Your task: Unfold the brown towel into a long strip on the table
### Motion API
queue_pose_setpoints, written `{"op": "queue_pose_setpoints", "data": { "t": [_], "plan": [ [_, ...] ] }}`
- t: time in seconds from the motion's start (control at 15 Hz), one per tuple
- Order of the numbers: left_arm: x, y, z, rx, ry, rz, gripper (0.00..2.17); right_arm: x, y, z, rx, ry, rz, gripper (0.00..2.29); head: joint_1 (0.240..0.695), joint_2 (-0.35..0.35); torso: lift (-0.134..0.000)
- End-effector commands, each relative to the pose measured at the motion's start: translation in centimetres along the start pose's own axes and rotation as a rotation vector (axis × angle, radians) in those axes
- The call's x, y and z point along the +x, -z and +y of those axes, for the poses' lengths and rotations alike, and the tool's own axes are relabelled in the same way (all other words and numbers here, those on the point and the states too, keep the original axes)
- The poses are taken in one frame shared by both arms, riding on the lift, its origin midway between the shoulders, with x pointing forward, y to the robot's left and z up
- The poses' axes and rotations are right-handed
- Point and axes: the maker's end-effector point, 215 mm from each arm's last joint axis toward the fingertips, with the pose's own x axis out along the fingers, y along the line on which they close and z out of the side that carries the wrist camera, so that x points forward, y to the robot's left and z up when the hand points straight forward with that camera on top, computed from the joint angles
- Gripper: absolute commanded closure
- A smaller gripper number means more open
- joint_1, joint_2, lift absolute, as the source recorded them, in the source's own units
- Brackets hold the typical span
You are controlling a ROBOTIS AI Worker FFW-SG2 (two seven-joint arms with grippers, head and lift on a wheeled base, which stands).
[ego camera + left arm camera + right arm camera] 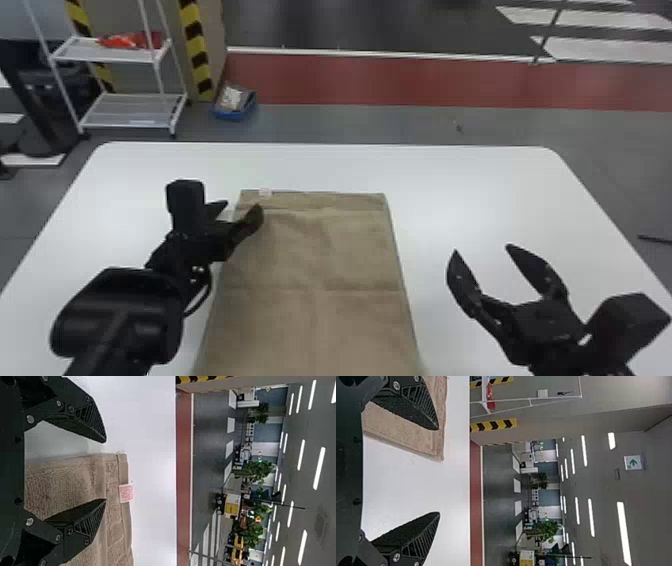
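i had one towel (310, 250) lying flat on the one table (475, 180), its length running from near the far edge toward me and out of the head view's bottom. two cross lines marked it: one band close to its far end and one crease nearer me. one pale tag (265, 192) sat on the far edge, near the left corner.

my left gripper (242, 206) was at that corner, its two fingers partly open, one over the towel and one out beyond its left side. my right gripper (482, 249) was over the table, right of the towel and apart from it, its two fingers wide; that made four fingers in all.

on the floor past the table, to the left, i saw one white rack (107, 57) with two shelves, one red bundle (125, 41) on the upper one, and one blue bin (232, 116) near the rack.
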Motion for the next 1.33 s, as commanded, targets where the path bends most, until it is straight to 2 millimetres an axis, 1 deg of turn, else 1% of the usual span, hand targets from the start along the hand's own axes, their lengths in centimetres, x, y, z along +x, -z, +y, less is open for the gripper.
{"op": "queue_pose_setpoints", "data": {
  "t": [0.0, 0.33, 0.4, 0.6, 0.67, 0.73, 1.0, 1.07, 1.13, 1.2, 1.27],
  "plan": [
    [-0.13, 0.22, 0.34, -0.006, -0.005, 0.002, 0.41, 0.00, 0.04, 0.00, -0.003, 0.000, 0.002, 0.12, 0.695, -0.069, -0.117],
    [-0.19, 0.43, -0.03, 0.000, 0.019, 0.006, 0.43, 0.06, -0.09, 0.17, -0.001, -0.001, -0.003, 0.12, 0.695, -0.064, -0.117],
    [-0.17, 0.50, -0.08, -0.003, 0.018, 0.007, 0.64, 0.11, -0.05, 0.15, -0.005, -0.002, -0.001, 0.12, 0.695, -0.065, -0.117],
    [-0.17, 0.52, -0.04, 0.003, 0.017, 0.008, 0.64, 0.20, -0.27, 0.17, -0.007, -0.003, -0.006, 0.12, 0.695, -0.065, -0.117],
    [-0.17, 0.42, -0.04, 0.003, 0.017, 0.005, 0.65, 0.18, -0.02, 0.06, -0.007, -0.001, -0.001, 0.12, 0.695, -0.065, -0.117],
    [-0.21, 0.35, 0.06, 0.004, 0.014, 0.002, 0.71, 0.27, 0.02, 0.11, -0.005, -0.002, -0.001, 0.12, 0.695, -0.065, -0.117],
    [-0.46, 0.68, 0.25, 0.004, 0.007, -0.002, 0.73, 0.45, -0.07, 0.14, -0.011, -0.004, -0.004, 0.12, 0.695, -0.063, -0.117],
    [-0.54, 0.64, 0.27, 0.004, 0.007, -0.004, 0.88, 0.51, -0.11, 0.21, -0.013, -0.006, -0.005, 0.12, 0.695, -0.062, -0.117],
    [-0.58, 0.55, 0.53, 0.003, -0.003, -0.007, 1.23, 0.52, -0.08, 0.28, -0.017, -0.007, -0.004, 0.12, 0.695, -0.061, -0.117],
    [-0.68, 0.81, 0.49, 0.002, -0.003, -0.004, 1.33, 0.52, 0.02, 0.35, -0.016, -0.008, -0.002, 0.12, 0.695, -0.059, -0.117],
    [-0.83, 0.98, 0.51, 0.001, -0.004, -0.004, 1.33, 0.52, -0.08, 0.28, -0.017, -0.007, -0.004, 0.12, 0.695, -0.058, -0.117]
  ]
}}
